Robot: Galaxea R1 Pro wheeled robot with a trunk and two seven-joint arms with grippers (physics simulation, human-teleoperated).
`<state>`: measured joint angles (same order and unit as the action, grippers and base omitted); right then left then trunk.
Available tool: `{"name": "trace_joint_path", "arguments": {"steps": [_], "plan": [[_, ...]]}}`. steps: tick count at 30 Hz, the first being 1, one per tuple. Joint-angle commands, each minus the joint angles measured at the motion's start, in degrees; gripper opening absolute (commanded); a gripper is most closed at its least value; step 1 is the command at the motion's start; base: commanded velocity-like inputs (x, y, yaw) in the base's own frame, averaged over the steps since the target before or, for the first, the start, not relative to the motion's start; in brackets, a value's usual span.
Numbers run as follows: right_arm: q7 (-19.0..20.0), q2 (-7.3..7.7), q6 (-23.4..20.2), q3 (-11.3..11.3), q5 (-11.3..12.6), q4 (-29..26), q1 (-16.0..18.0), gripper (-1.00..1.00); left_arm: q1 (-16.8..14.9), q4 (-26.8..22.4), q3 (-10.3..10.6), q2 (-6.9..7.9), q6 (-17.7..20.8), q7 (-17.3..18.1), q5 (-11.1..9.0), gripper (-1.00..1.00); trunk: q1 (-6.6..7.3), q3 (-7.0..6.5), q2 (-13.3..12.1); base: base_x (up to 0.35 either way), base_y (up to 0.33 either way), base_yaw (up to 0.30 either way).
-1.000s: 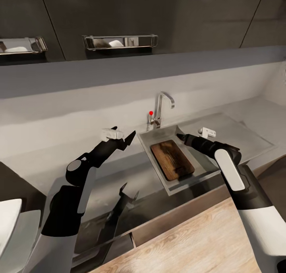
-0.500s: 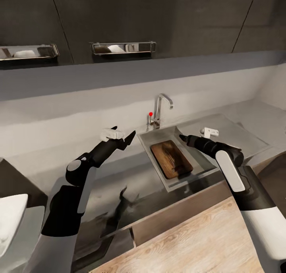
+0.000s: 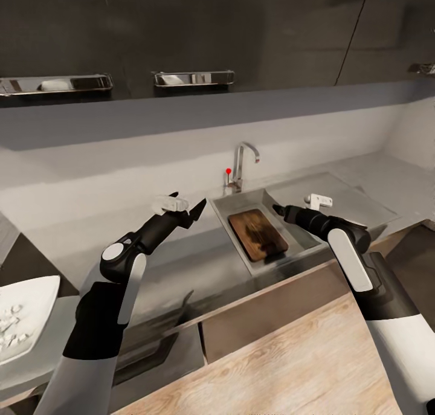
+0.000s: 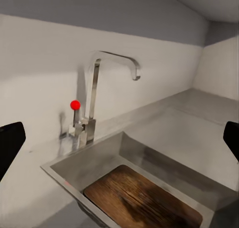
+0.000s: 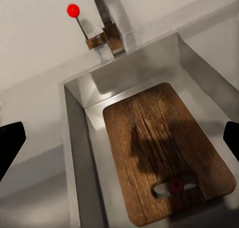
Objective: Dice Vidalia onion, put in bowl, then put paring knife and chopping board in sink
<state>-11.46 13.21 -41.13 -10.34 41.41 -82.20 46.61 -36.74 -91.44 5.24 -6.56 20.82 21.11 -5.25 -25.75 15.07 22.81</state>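
The head view looks down from afar over the counter (image 3: 181, 270); both wrist views (far nearer) share the sink (image 4: 64, 171) and chopping board (image 5: 164, 148).

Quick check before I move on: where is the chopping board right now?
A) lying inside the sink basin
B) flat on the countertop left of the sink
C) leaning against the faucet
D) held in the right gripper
A: the chopping board lies flat on the bottom of the sink, apart from the faucet, with the right gripper empty above the sink's right rim.
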Motion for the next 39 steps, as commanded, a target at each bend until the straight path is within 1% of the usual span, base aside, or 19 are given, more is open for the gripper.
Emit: {"name": "trace_joint_path", "arguments": {"steps": [1,21,30,39], "plan": [[-0.58,0.06,-0.09,-0.12,0.60,-0.06,0.06,1.00,-0.06,-0.05,-0.06,-0.03,0.54,0.08,-0.55,1.00,-0.03,0.02,0.11,-0.116,0.000,0.000],[-0.58,0.07,-0.09,-0.26,0.60,-0.06,0.06,1.00,-0.05,-0.05,-0.01,-0.03,0.54,0.08,-0.55,1.00,-0.03,-1.86,0.11,-0.238,0.000,0.000],[-0.58,0.06,-0.09,-0.38,0.60,-0.06,0.06,1.00,-0.05,-0.05,0.03,-0.03,0.54,0.08,-0.55,1.00,-0.03,-2.71,0.11,-0.138,0.000,0.000],[-0.58,0.06,-0.09,-0.38,0.60,-0.06,0.06,1.00,-0.05,-0.05,0.02,-0.03,0.54,0.08,-0.55,1.00,-0.03,-3.55,0.11,-0.227,0.000,0.000]]}}
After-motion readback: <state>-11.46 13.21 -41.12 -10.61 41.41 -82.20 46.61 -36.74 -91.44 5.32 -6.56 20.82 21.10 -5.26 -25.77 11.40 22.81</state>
